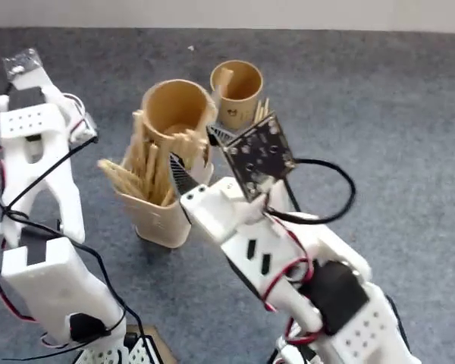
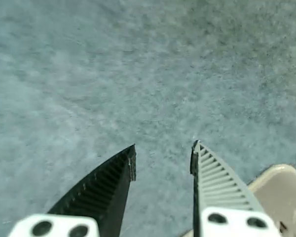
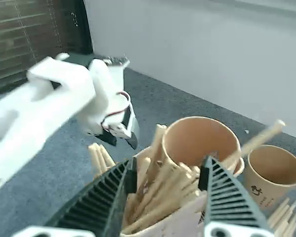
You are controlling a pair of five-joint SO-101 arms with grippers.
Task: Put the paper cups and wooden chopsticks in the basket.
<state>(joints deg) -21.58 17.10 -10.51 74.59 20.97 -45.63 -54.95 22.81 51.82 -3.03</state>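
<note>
Right hand [image 3: 167, 172] spread over chopsticks [image 3: 158, 197] in basket [image 1: 155, 220]; left hand [image 2: 164, 147] spread above carpet [image 2: 138, 64].

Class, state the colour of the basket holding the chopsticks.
The basket is cream; the high view shows it best.

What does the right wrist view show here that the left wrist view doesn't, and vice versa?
Right wrist view, not the left: the right end effector, open above the basket, which holds wooden chopsticks and a paper cup; a second paper cup beside the basket; a wall behind.
Left wrist view, not the right: a cream corner I cannot identify.
Both: grey carpet, and the left end effector, open and empty in its own view, far off on the other arm in the right wrist view.
</note>
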